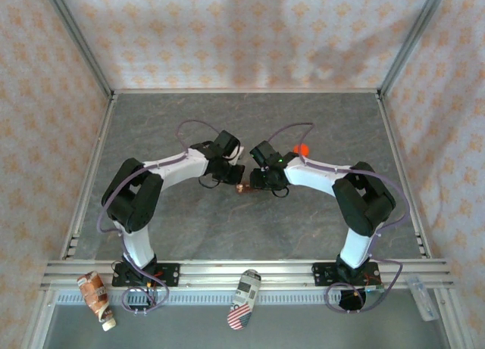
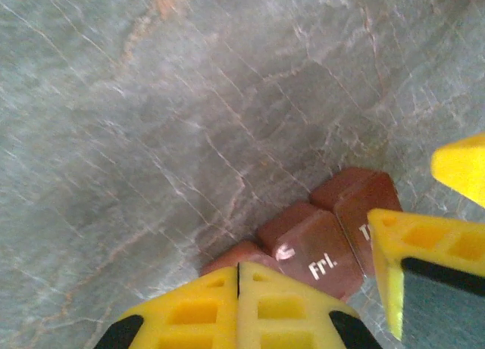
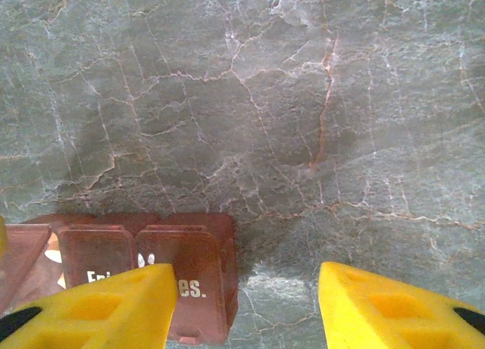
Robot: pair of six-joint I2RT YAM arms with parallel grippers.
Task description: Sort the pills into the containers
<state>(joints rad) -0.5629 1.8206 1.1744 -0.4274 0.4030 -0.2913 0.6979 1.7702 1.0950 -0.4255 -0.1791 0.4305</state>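
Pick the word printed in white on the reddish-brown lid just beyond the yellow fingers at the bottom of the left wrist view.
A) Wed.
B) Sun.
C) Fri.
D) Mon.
C: the white letters on the middle lid of the containers read "Fri.", just beyond the left gripper.
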